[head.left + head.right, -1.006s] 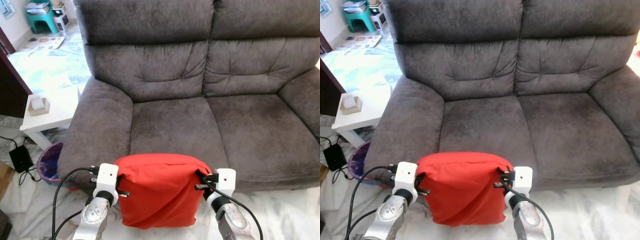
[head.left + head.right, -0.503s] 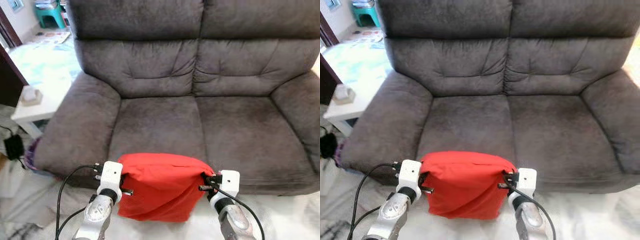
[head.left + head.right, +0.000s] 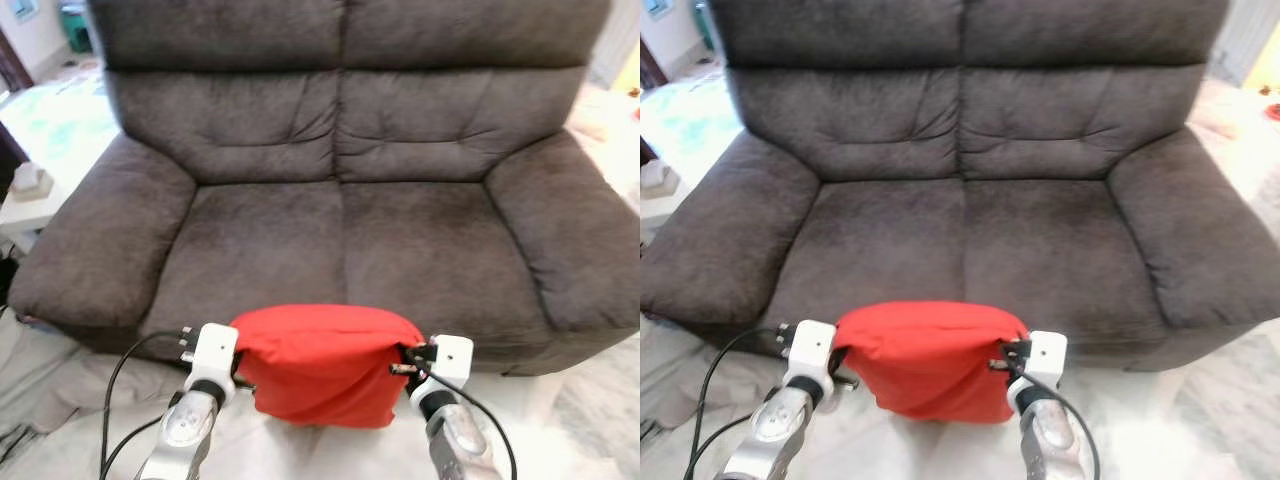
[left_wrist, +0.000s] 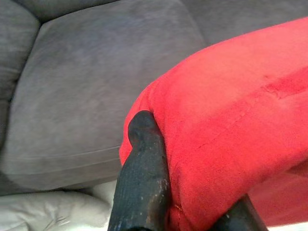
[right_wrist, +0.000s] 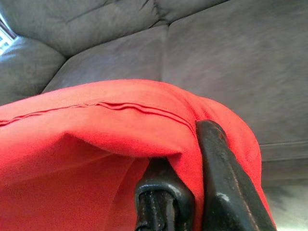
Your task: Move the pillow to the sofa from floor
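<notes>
A red pillow (image 3: 325,360) hangs in the lower middle of the head views, held up off the pale marbled floor (image 3: 590,420) between the robot's two arms. The left gripper (image 4: 192,211) has its jaws clamped on the pillow's left corner; in the left wrist view one black finger (image 4: 142,178) presses against the red fabric, which bulges out past it. The right gripper (image 5: 192,192) has its jaws clamped on the pillow's right corner, a fold of fabric pinched between the two black fingers (image 5: 226,183). The pillow sags below its held top edge and sits just in front of the front edge of a dark grey two-seat sofa (image 3: 340,220), near the middle of the seat cushions. At the left edge of the frame a white side tabletop (image 3: 25,205) stands beside the sofa's armrest, with a small object (image 3: 30,180) on it, blurred.
</notes>
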Tool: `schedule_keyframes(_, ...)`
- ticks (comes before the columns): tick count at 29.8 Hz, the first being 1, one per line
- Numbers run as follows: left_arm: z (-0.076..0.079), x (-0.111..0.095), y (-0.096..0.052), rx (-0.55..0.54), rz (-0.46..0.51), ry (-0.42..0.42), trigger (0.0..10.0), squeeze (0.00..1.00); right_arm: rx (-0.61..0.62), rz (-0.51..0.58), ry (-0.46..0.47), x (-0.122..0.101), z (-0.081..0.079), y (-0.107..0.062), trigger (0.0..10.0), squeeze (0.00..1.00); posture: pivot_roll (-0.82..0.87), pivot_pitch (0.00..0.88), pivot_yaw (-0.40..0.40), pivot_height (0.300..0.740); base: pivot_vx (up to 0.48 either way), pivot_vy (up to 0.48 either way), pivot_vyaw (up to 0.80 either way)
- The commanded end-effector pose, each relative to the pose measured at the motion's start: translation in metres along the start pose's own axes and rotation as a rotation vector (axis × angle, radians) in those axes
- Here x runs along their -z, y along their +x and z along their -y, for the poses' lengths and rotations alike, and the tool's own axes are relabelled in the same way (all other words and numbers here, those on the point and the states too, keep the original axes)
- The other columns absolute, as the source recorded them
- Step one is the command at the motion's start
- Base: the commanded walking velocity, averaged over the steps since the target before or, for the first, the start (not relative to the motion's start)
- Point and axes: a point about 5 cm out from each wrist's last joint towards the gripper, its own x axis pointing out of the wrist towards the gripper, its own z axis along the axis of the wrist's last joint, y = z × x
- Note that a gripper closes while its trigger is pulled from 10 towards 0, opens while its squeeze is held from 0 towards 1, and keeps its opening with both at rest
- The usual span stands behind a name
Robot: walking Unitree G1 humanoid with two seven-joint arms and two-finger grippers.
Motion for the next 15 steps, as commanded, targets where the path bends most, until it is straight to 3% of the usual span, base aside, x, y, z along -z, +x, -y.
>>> schedule_keyframes(1,-0.0083,-0.0075,0.0004,-0.050,0.043,-0.015,10.0,0.00,0.027,0.048,-0.004,-0.0084,0.0096,-0.0008,10.0,0.00,0.07,0.150,0.054,0.740,0.000,-0.435,0.00)
schedule_keyframes(15,-0.0079,-0.0096,0.0019,-0.063,0.048,-0.028,10.0,0.00,0.019,0.058,-0.016,-0.0128,0.0101,0.0017,10.0,0.00,0.06,0.158,0.059,0.740,0.000,-0.435,0.00)
